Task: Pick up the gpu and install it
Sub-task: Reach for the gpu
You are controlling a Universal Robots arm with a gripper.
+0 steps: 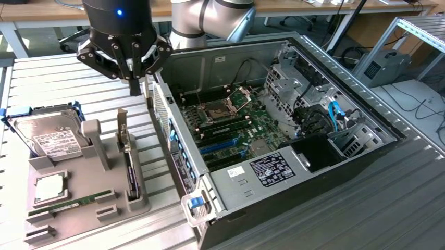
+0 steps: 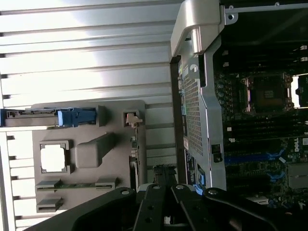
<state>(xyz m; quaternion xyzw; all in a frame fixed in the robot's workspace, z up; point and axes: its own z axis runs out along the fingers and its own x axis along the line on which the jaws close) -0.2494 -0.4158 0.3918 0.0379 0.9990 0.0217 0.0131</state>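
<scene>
Gpu [image 1: 130,166]: where is it sitting in this figure? (Reader)

It is standing on edge in a slot of the grey holder [image 1: 104,211], outside the case [image 1: 236,179], with its silver bracket rising at the far end. In the wrist view the gpu [image 2: 136,154] is showing edge-on along the side of the holder [image 2: 115,113] nearest the case [image 2: 197,110]. (Legend)

And the gripper [image 1: 135,86]? (Reader)

It is hanging over the strip of slatted table [image 1: 70,78] between holder and case, apart from the card. Its fingers are pressing together and grasping nothing. In the wrist view the gripper [image 2: 163,175] is pointing down between the two. (Legend)

What is lying beside the gpu? (Reader)

A hard drive [image 1: 49,136] is leaning in the holder toward the exterior view's left, and a memory stick [image 1: 78,200] is lying flat nearer the front. (Legend)
</scene>
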